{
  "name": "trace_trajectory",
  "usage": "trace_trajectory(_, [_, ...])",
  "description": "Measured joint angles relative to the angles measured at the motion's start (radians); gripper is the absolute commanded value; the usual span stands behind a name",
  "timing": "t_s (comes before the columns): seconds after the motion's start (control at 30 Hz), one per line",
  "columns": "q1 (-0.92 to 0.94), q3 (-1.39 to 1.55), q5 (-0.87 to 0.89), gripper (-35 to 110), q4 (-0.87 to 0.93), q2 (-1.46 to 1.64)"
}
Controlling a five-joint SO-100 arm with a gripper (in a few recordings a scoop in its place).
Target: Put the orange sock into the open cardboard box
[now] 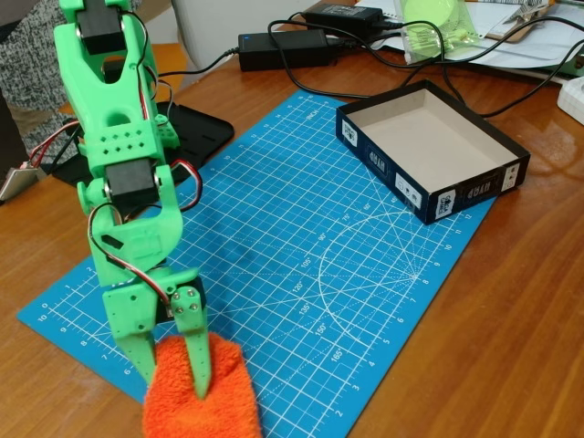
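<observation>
Fingers (173, 370) of my green arm straddle the orange sock (205, 401), pressing into it at the blue mat's (301, 246) near edge; the open cardboard box (429, 146) sits well apart.

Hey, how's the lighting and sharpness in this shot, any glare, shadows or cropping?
In the fixed view: soft, even light, sharp focus throughout; faint sheen on the wooden table; the box casts a small soft shadow on the blue cutting mat; the orange sock is cropped by the bottom edge, under the green gripper.
</observation>
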Motion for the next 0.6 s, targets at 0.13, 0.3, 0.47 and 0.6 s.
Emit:
trace_trajectory(0.13, [-0.035, 0.101, 0.127, 0, 0.035, 0.135])
trace_trajectory(0.3, [-0.235, 0.186, 0.368, 0, 0.23, 0.511])
trace_trajectory(0.47, [-0.491, 0.175, 0.652, 0, 0.491, 0.831])
trace_trajectory(0.6, [-0.693, 0.166, 0.833, 0, 0.595, 0.902])
